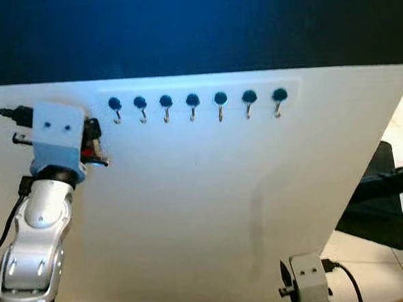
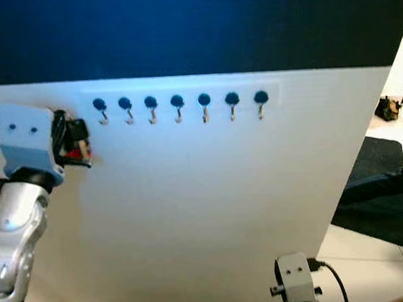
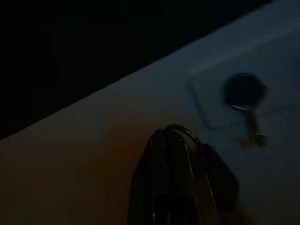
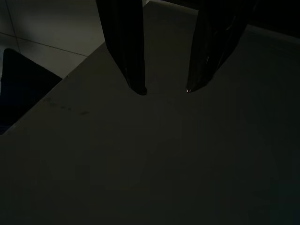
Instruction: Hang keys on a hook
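A row of several dark-capped metal hooks (image 1: 192, 104) runs along the top of a white panel (image 1: 212, 205). My left gripper (image 1: 95, 145) is raised against the panel, just left of and slightly below the leftmost hook (image 1: 115, 108). It is shut on the keys (image 1: 98, 157), whose red tag and metal show at the fingers. In the left wrist view the key ring (image 3: 183, 133) loops over the closed fingers, with the leftmost hook (image 3: 246, 108) a short way beyond. My right gripper (image 4: 164, 90) hangs low, open, with nothing between its fingers.
A dark wall rises above the white panel (image 2: 194, 28). Right of the panel lies tiled floor with a black mat (image 1: 380, 212). My right wrist housing (image 1: 306, 276) shows at the lower edge, close to the panel's bottom.
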Available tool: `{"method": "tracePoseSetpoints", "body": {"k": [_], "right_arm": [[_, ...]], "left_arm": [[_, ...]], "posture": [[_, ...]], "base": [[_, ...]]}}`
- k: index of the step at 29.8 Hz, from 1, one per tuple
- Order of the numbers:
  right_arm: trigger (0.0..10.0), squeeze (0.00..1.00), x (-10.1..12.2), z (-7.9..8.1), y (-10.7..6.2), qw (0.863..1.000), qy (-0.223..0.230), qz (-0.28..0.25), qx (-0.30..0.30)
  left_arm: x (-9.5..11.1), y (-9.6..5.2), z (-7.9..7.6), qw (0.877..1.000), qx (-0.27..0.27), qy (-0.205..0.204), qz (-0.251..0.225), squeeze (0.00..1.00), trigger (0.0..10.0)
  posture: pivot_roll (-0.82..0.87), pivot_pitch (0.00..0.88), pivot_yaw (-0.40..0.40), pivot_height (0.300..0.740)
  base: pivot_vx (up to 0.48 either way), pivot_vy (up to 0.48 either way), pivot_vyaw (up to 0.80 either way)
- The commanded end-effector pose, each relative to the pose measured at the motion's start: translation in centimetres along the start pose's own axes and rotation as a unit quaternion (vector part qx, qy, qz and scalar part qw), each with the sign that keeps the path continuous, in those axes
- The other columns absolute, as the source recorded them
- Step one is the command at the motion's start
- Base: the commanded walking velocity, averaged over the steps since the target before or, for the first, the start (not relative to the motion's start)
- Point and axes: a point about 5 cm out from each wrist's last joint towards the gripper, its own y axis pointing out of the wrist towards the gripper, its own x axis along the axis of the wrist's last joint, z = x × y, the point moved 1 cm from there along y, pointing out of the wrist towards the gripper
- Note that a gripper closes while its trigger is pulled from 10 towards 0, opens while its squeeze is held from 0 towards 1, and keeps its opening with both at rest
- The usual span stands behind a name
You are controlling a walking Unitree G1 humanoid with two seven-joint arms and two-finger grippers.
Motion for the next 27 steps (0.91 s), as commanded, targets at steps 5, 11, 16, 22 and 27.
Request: {"method": "tracePoseSetpoints", "body": {"k": [5, 11, 16, 22, 27], "right_arm": [[10.0, 0.0, -0.5, 0.6, -0.3, 1.0, -0.001, 0.012, 0.014], [10.0, 0.0, -0.6, 0.6, -0.4, 1.0, -0.001, 0.012, 0.01], [10.0, 0.0, -0.7, 0.4, -0.5, 1.0, -0.001, 0.014, 0.007], [10.0, 0.0, -0.7, 0.4, -0.6, 1.0, -0.001, 0.014, 0.006], [10.0, 0.0, -0.6, 0.6, -0.5, 1.0, 0.0, 0.013, 0.009]], "left_arm": [[1.1, -0.2, -1.5, 0.998, -0.036, 0.047, -0.03, 0.0, 10.0], [1.2, 0.0, -2.0, 0.997, -0.044, 0.048, -0.033, 0.0, 10.0], [1.4, 0.2, -2.0, 0.997, -0.043, 0.047, -0.038, 0.0, 10.0], [1.4, 0.1, -2.1, 0.997, -0.045, 0.055, -0.039, 0.0, 10.0], [1.3, 0.1, -2.4, 0.996, -0.052, 0.064, -0.037, 0.0, 10.0]], "posture": [[0.08, 0.125, 0.067, 0.74], [0.07, 0.127, 0.072, 0.74], [0.07, 0.127, 0.077, 0.74], [0.08, 0.128, 0.075, 0.74], [0.08, 0.129, 0.074, 0.74]], "base": [[0.0, 0.0, 0.0], [0.0, 0.0, 0.0], [0.0, 0.0, 0.0], [0.0, 0.0, 0.0], [0.0, 0.0, 0.0]]}}
